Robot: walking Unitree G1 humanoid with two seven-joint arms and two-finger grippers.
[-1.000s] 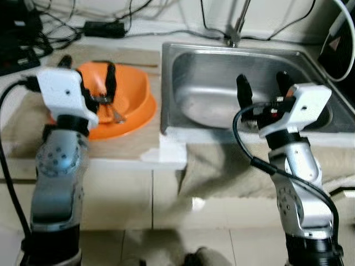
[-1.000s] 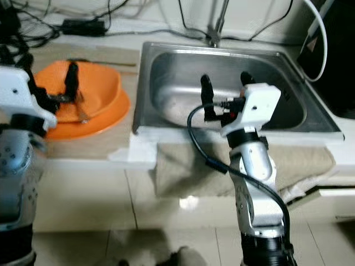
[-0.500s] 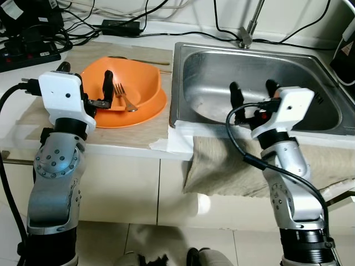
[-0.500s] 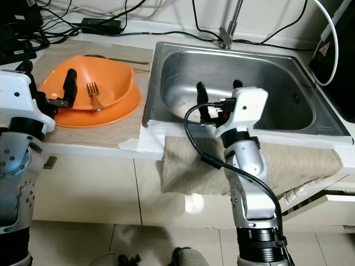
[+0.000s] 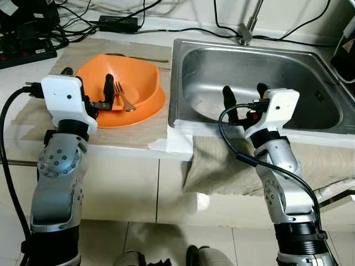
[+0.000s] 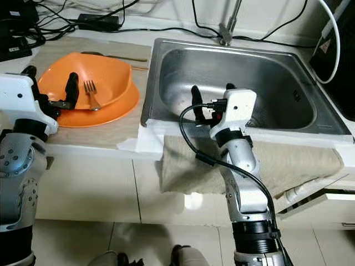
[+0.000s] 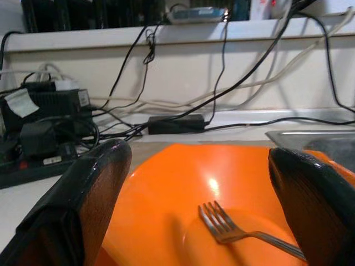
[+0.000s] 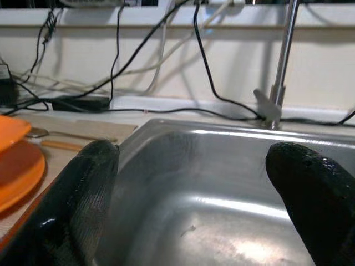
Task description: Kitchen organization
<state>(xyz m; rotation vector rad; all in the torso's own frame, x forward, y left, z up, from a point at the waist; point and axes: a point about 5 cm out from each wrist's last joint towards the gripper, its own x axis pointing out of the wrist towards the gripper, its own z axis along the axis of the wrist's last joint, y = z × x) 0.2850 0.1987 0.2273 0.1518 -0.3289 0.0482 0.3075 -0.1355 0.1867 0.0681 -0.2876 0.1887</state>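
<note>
An orange bowl [image 5: 137, 83] sits on a tan mat on the counter, left of the steel sink [image 5: 266, 72]. A silver fork [image 6: 90, 93] lies inside the bowl, tines toward the wall; the left wrist view shows the fork [image 7: 238, 227] too. My left gripper [image 5: 86, 88] is open at the bowl's near rim, its fingers [image 7: 94, 188] straddling the bowl. My right gripper [image 5: 243, 101] is open over the sink's front edge with nothing between its fingers [image 8: 83, 188].
A beige towel [image 5: 222, 160] hangs over the counter front below the sink. The faucet [image 5: 247, 25] stands behind the basin. Cables and a power strip [image 5: 28, 52] crowd the back left. Chopsticks [image 6: 111, 56] lie behind the bowl. Tiled floor lies below.
The camera has pulled back and steadied, so counter and sink sit higher in view. Both grippers stay open and empty at the bowl and the sink edge.
</note>
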